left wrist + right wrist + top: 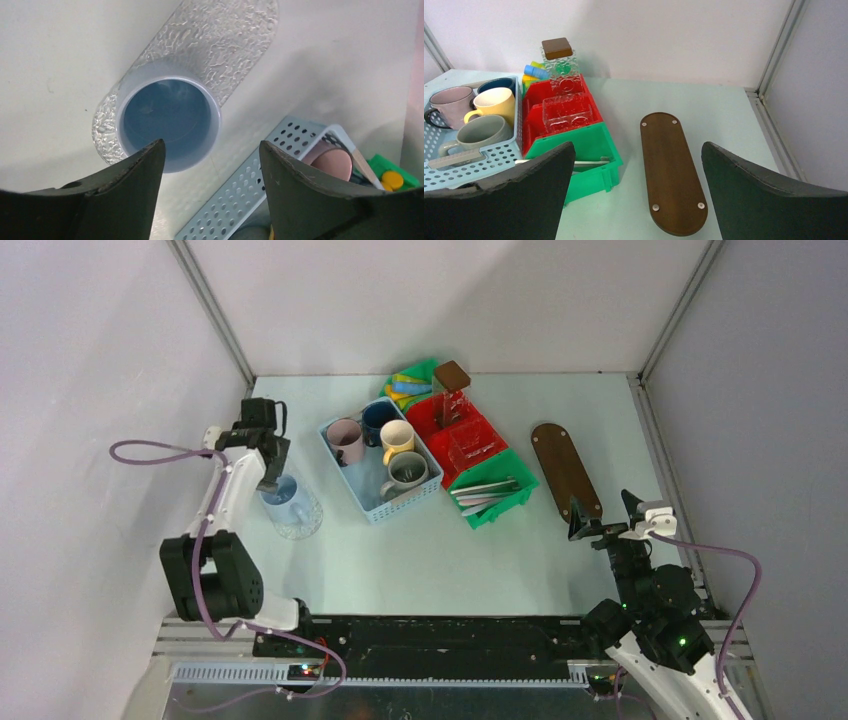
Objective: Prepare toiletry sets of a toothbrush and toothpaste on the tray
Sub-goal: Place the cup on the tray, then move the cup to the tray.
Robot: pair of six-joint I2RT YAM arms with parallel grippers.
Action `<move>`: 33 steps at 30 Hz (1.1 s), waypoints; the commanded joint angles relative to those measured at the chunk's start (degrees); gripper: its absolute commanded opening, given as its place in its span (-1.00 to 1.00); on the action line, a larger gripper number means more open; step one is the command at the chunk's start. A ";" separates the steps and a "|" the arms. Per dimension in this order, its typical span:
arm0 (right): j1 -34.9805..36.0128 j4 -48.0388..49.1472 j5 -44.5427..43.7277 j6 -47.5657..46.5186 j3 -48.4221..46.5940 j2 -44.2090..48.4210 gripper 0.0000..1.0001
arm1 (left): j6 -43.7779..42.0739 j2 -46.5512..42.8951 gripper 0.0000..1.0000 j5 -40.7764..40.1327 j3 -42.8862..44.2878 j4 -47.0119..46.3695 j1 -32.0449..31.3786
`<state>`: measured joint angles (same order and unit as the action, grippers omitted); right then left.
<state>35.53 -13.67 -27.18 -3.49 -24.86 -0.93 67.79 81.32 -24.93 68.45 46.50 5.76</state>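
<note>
A pale blue mug (pixel 282 500) (pixel 170 117) stands on a clear textured oval plate (pixel 300 520) (pixel 220 40) at the left. My left gripper (pixel 273 472) (pixel 210 150) hovers just above the mug, open and holding nothing. Pink (pixel 346 438), dark blue (pixel 380 418), cream (pixel 398 437) and grey (pixel 408 472) mugs sit in a light blue basket (pixel 372 502). Pale toothbrushes (pixel 486 490) (pixel 589 161) lie in a green bin. Small tubes (pixel 408 388) (pixel 534 71) lie in a bin at the back. The dark brown tray (pixel 565 468) (pixel 671 170) is bare. My right gripper (pixel 602 505) (pixel 636 146) is open at its near end.
A red bin (pixel 455 430) (pixel 559 107) holds clear textured pieces, and a clear jar with a brown lid (pixel 452 380) (pixel 558 55) stands in its back part. The basket's wall (pixel 250 195) lies close to the right of my left fingers. Enclosure walls surround the table.
</note>
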 commanded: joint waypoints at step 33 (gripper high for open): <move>2.97 4.17 -2.43 -2.25 1.03 6.55 1.00 | 29.85 20.82 -0.62 -5.69 9.20 5.53 -0.57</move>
<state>38.15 -11.79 -28.77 -4.75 -24.03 -0.91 95.72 102.76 -28.47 77.56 52.31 5.37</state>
